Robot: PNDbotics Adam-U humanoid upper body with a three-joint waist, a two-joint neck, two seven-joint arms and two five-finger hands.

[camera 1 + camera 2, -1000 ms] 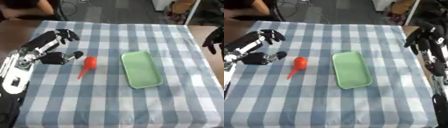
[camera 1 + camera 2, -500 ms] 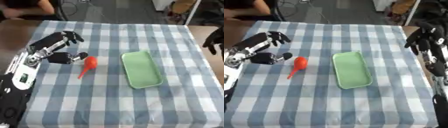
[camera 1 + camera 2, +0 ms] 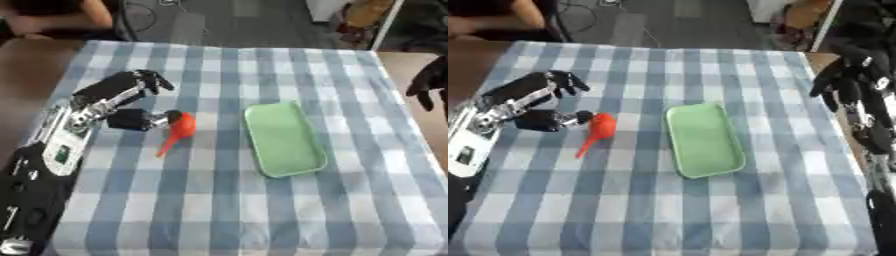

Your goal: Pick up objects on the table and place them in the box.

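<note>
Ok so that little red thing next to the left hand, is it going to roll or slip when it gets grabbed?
The red object has a round bulb tapering to a thin stem, so it would probably roll in an arc, not straight. It looks smooth, so it may slip from the left hand, whose thumb is at the bulb. Small as it is, it is likely light and could skid on the checked cloth.

A blue-and-white checked tablecloth (image 3: pixel 219 200) covers what seems a table.

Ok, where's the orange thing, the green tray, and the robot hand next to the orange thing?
orange thing (image 3: pixel 181 126), left eye view, on its round bulb end.
green tray (image 3: pixel 282 137), left eye view, on its flat inside.
left robot hand (image 3: pixel 118 88), left eye view, on the back of the hand.
</note>
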